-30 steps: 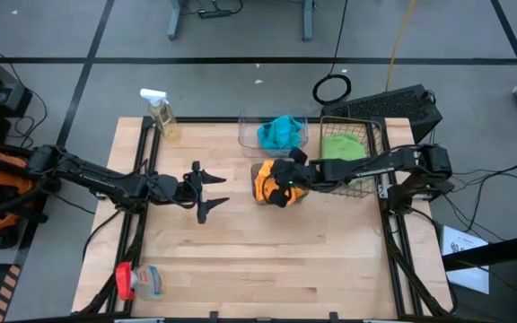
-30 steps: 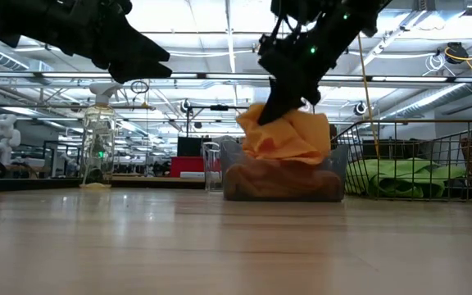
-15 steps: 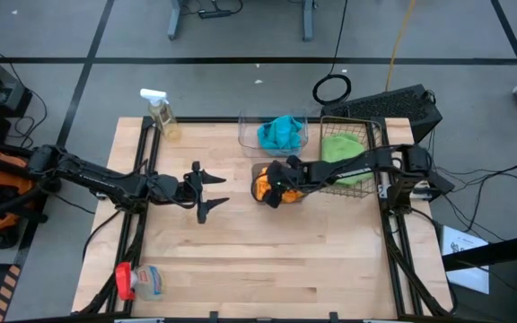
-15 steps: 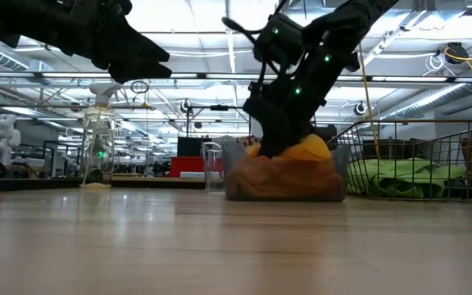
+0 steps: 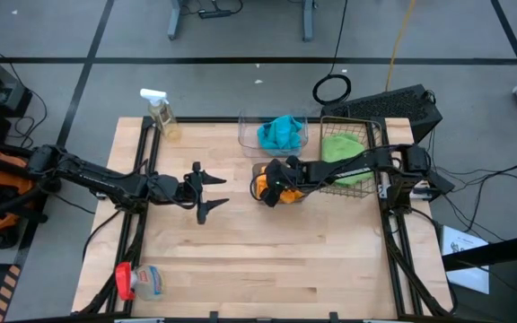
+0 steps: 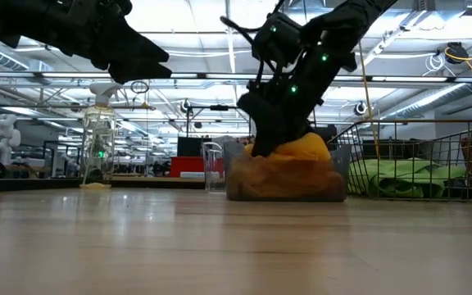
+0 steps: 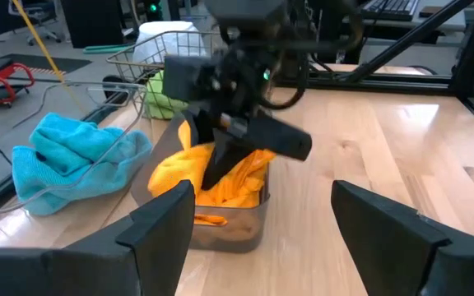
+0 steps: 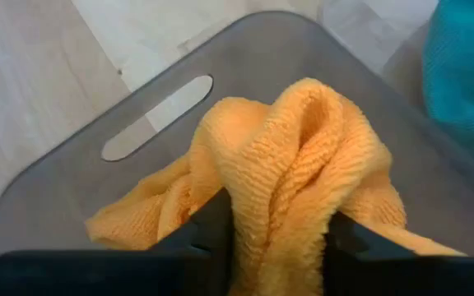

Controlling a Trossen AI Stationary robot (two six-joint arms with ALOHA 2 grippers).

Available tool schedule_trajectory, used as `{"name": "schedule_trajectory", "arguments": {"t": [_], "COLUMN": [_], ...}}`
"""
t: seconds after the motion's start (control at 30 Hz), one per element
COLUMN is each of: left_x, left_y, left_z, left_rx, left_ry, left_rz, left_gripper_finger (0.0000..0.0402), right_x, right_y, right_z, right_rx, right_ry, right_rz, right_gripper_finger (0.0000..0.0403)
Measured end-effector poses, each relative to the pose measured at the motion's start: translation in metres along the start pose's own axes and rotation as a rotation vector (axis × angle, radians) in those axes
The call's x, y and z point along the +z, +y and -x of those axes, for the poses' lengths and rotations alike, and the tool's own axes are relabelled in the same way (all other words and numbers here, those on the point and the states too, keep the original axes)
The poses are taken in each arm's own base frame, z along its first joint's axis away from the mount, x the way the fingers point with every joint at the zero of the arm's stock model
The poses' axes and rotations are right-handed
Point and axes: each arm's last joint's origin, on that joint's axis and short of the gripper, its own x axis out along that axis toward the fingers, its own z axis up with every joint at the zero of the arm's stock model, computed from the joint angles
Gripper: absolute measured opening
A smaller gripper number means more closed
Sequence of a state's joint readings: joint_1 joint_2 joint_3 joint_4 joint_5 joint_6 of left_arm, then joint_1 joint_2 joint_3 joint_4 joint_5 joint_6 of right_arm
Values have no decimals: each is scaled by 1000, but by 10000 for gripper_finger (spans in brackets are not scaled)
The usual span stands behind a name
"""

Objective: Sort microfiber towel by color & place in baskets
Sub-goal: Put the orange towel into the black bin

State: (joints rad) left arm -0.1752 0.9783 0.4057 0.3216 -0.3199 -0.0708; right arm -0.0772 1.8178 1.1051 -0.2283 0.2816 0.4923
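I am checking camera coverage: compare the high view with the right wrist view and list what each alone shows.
Only the high view: the left gripper hovering open over the table, the spray bottle, the green towel in the wire basket.
Only the right wrist view: the fold of cloth between the right gripper's fingers.
Both: the orange towel in the grey tub, and the turquoise towel.

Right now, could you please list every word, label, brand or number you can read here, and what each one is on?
No text can be read in any view.
Red-capped item at the table's near left corner: any print is too small to read.
Spray bottle: no readable label.
White sheet on the floor: print too blurred to read.
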Motion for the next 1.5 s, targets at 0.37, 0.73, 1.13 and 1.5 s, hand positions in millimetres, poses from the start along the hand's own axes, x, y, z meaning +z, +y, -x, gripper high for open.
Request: {"name": "schedule_trajectory", "arguments": {"t": [0.37,0.73,1.13,1.5], "left_x": [1,1,0,1], "left_y": [0,0,0,0], "left_z": [0,0,0,0], "left_rx": [0,-1,-1,-1], "left_ry": [-3,-3,-1,-3], "left_rz": [1,1,1,3], "left_gripper_finger": [290,289,289,289], "right_x": [17,23,36,53], "right_y": [-1,0,-3,1], "right_z": [49,79,120,124], "right_rx": [-19,24,27,-9], "right_ry": [49,-2,118,-54], "right_rz": [-2,-13,11,115], "right_gripper_finger": [241,292,293,294]}}
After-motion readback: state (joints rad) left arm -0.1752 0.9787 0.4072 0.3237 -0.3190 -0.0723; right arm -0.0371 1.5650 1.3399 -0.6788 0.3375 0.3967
